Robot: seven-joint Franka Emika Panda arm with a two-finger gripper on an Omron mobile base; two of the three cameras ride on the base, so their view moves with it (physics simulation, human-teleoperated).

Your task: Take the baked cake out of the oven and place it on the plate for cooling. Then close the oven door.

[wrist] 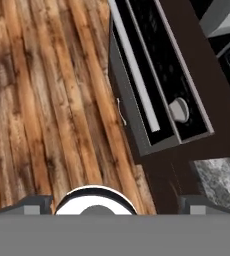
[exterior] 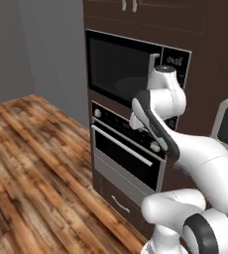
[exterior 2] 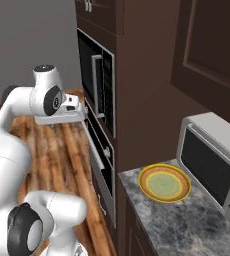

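Note:
The steel-grey oven (exterior: 127, 158) sits under a black microwave, and its door (wrist: 159, 80) stands shut, so the baked cake is hidden. The long silver bar handle (exterior: 121, 144) runs across the top of the door. In the right base view the plate (exterior 2: 164, 184), orange-rimmed and bare, lies on the counter to the right of the oven column. My gripper (wrist: 117, 206) hangs in front of the oven's control strip and points down past the handle (wrist: 135, 70). Its fingertips (wrist: 37, 204) stand wide apart with nothing between them. In the left base view my own arm partly hides the gripper.
The black microwave (exterior: 120, 67) is built in above the oven, and a drawer (exterior: 119, 203) lies below it. A small grey countertop oven (exterior 2: 213, 165) stands on the stone counter (exterior 2: 187, 225) right of the plate. Wooden floor (exterior: 31, 168) spreads out in front.

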